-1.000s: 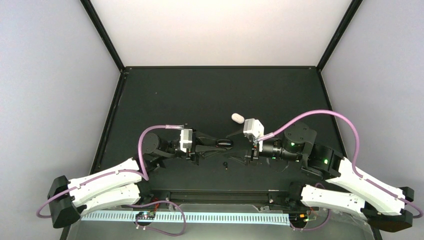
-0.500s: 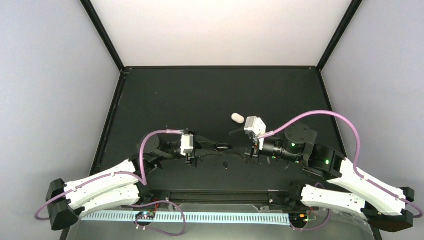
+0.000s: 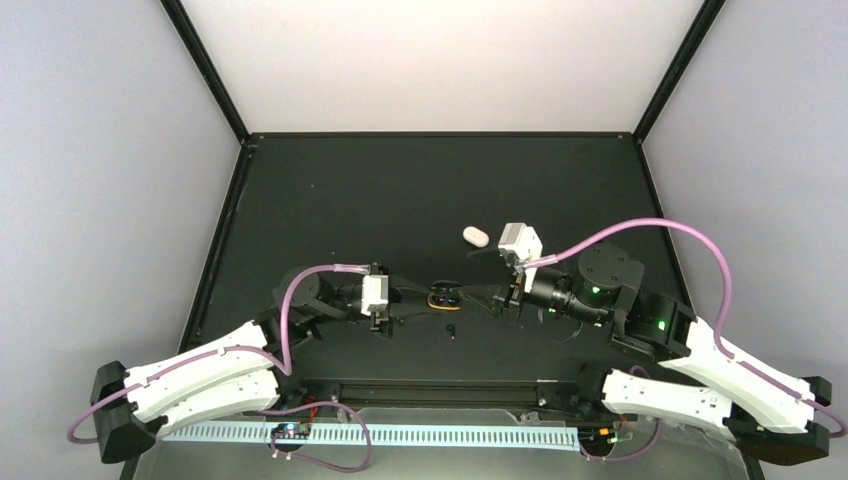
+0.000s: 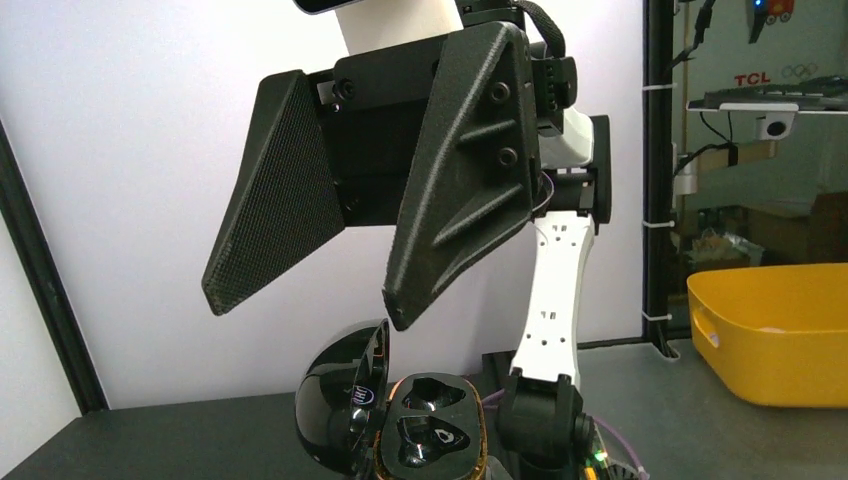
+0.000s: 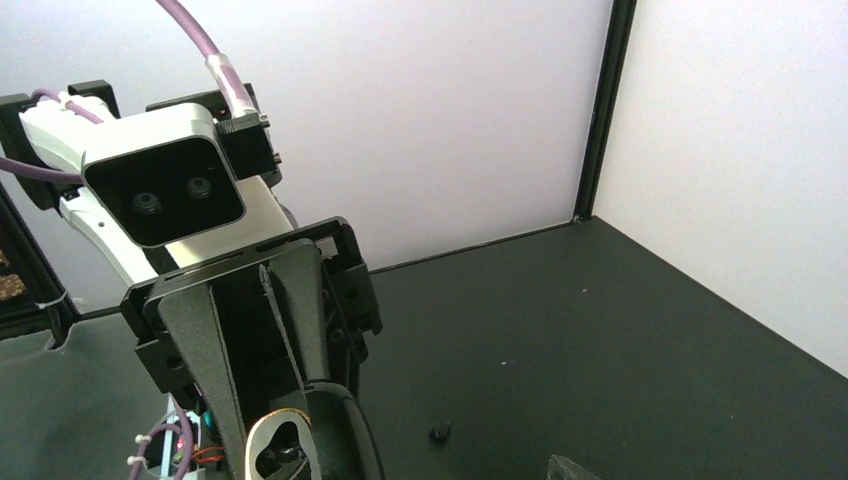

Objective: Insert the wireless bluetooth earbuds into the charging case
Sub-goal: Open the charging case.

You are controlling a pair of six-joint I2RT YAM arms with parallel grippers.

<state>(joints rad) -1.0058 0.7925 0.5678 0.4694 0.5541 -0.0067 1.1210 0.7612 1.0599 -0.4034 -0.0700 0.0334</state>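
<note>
Near the table's (image 3: 400, 190) near edge, the left gripper (image 3: 425, 297) clamps the glossy black, orange-rimmed charging case (image 4: 430, 430), while the right gripper (image 4: 305, 308) gapes beside it.

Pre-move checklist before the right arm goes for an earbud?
1. Left pincer shut on charging case: ok.
2. Lid open: ok, swung back clear of the inner face.
3. Sockets empty: ok, as far as the left wrist view shows.
4. Right pincer open, nothing in it: ok.
5. Earbud lying free beside the case: ok.
6. Other earbud located: cannot tell, not seen in any view.
</note>
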